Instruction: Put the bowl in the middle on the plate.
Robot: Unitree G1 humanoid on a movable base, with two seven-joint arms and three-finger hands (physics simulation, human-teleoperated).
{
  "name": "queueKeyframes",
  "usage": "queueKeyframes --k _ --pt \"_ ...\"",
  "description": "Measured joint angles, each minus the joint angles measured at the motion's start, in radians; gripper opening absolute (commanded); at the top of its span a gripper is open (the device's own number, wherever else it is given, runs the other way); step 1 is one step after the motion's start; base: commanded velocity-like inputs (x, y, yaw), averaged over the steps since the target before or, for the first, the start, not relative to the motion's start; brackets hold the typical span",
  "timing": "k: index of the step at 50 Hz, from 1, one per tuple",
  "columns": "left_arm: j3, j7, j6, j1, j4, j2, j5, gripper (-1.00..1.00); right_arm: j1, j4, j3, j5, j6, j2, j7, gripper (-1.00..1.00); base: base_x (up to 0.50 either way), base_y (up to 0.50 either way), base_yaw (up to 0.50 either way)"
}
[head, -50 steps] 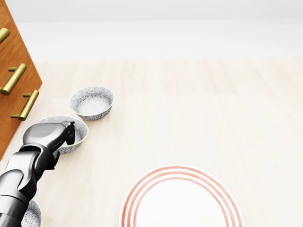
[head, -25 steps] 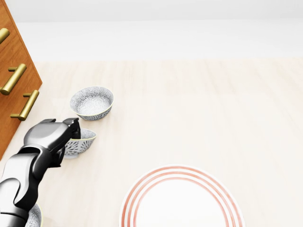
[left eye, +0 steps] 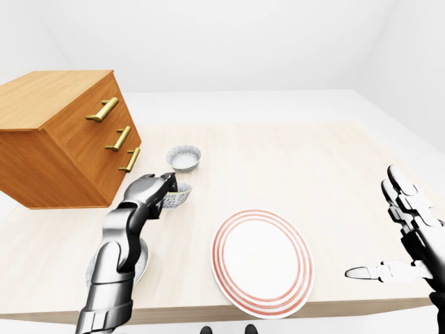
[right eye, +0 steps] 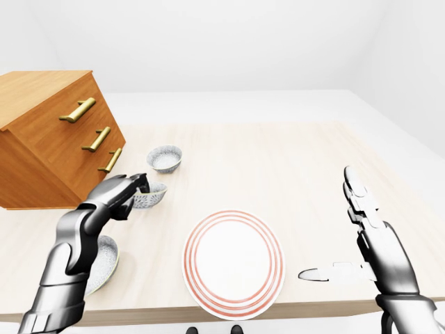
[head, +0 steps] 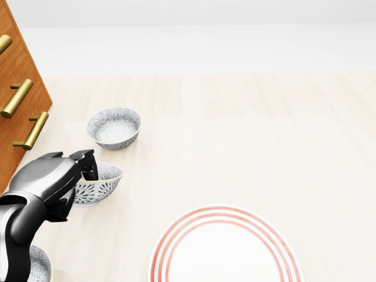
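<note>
Three patterned bowls stand in a row at the left of the head view. My left hand (head: 87,167) is shut on the rim of the middle bowl (head: 103,184), which tilts and seems slightly raised off the table. The far bowl (head: 114,126) sits above it, and the near bowl (head: 34,265) is half hidden under my forearm at the bottom left. The white plate (head: 226,252) with red rings lies at the bottom centre, to the right of the held bowl. My right hand (right eye: 361,233) hovers open over the table's near edge, at the right, holding nothing.
A wooden drawer chest (left eye: 62,139) with brass handles stands on the table (left eye: 278,160) at the left, close beside the bowls. The table's near edge runs just below the plate in the eye views.
My left hand closed on the middle bowl's rim, drew it down and to the right in the head view, and raised it; the bowl now tilts. The far bowl and plate stayed put.
</note>
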Motion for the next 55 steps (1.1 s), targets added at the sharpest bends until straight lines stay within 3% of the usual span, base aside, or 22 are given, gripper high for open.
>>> queueKeyframes --k 20,39,55 --pt "-0.003 -0.043 0.014 0.057 -0.217 -0.056 -0.047 -1.0 0.002 0.005 0.003 -0.008 0.0 0.004 0.0 1.0 0.0 0.0 0.0" --pt "-0.072 -0.074 0.025 0.096 -0.408 -0.139 -0.067 -1.0 0.007 0.022 0.007 -0.01 0.0 0.006 0.0 1.0 0.0 0.0 0.0" --pt "-0.142 -0.056 0.03 0.12 -0.482 -0.196 -0.094 -1.0 0.007 0.03 0.01 -0.013 0.0 0.005 0.0 1.0 0.0 0.0 0.0"
